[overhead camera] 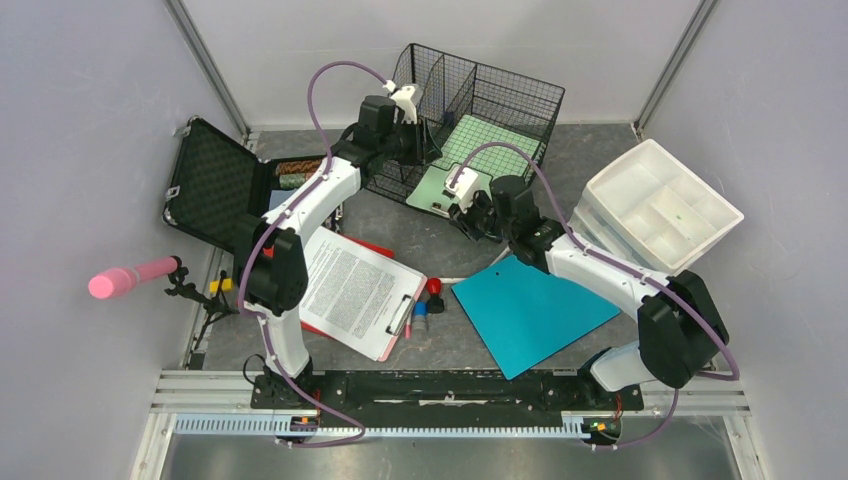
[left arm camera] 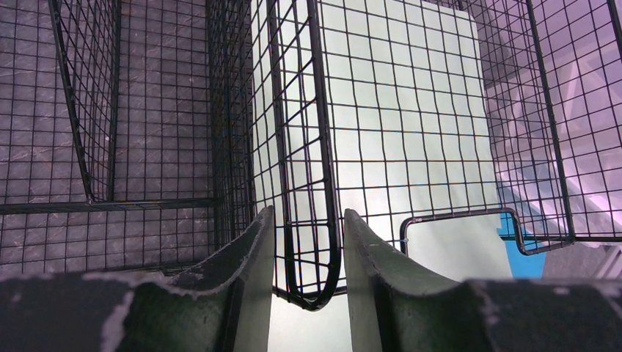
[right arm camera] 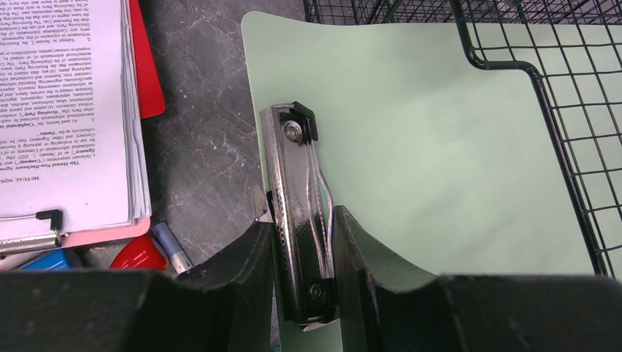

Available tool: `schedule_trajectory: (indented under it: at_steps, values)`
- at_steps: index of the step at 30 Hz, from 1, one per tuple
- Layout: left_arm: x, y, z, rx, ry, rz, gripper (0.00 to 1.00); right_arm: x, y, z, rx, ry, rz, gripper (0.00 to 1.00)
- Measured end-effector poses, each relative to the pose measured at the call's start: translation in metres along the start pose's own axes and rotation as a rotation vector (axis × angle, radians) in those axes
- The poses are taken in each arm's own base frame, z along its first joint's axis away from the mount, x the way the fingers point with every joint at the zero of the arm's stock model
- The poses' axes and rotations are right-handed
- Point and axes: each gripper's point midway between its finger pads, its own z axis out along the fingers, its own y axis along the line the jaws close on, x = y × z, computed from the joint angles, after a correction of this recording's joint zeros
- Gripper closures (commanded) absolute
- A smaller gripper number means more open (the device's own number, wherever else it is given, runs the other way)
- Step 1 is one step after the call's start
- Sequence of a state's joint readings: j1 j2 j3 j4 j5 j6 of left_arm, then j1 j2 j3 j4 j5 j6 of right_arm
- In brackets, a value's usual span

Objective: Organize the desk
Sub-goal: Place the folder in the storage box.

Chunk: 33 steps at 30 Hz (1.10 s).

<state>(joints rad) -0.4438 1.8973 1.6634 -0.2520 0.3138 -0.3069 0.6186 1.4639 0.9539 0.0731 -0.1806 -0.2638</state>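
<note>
The desk [overhead camera: 440,245] is a dark-grey stone-look top. A black wire basket [overhead camera: 500,100] stands at its back centre. A pale green clipboard [overhead camera: 432,188] lies half inside the basket, its clip end sticking out at the front. My left gripper [overhead camera: 420,148] is shut on the basket's front wire divider [left arm camera: 331,183], one finger on each side of it [left arm camera: 308,220]. My right gripper [overhead camera: 468,212] is shut on the green clipboard's metal clip [right arm camera: 301,183], with its fingers on both sides [right arm camera: 304,220]. The green board [right arm camera: 425,147] runs on under the basket's rim.
A clipboard with printed papers [overhead camera: 355,285] lies on a red folder at left centre. Small red and blue items [overhead camera: 428,300] lie beside it. A teal sheet [overhead camera: 530,310] lies front right. A white compartment tray [overhead camera: 660,205] stands right, an open black foam case [overhead camera: 215,185] left.
</note>
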Motion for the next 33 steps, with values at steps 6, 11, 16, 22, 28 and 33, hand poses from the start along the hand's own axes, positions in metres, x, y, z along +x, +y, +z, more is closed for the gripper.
schedule_trajectory:
  at_steps: [6, 11, 16, 22, 28, 33]
  values:
    - [0.000, 0.000, 0.000, -0.001, -0.001, -0.029, 0.77, 0.002, 0.001, 0.002, 0.007, 0.010, 0.001, 1.00]
    - [0.000, 0.001, 0.000, -0.003, -0.010, -0.067, 0.74, 0.005, 0.002, 0.004, 0.017, 0.023, 0.004, 1.00]
    - [0.000, 0.001, -0.001, -0.008, -0.013, -0.070, 0.68, 0.008, 0.002, 0.006, 0.027, 0.045, -0.019, 1.00]
    - [-0.001, 0.001, -0.001, -0.010, -0.014, -0.070, 0.61, -0.001, -0.001, 0.000, 0.029, 0.069, -0.034, 1.00]
    - [0.000, 0.002, -0.001, -0.011, -0.013, -0.070, 0.52, -0.008, -0.004, -0.006, 0.044, 0.069, -0.026, 1.00]
    - [0.002, 0.001, -0.001, -0.012, -0.006, -0.072, 0.46, -0.012, -0.004, -0.009, 0.053, 0.059, 0.017, 1.00]
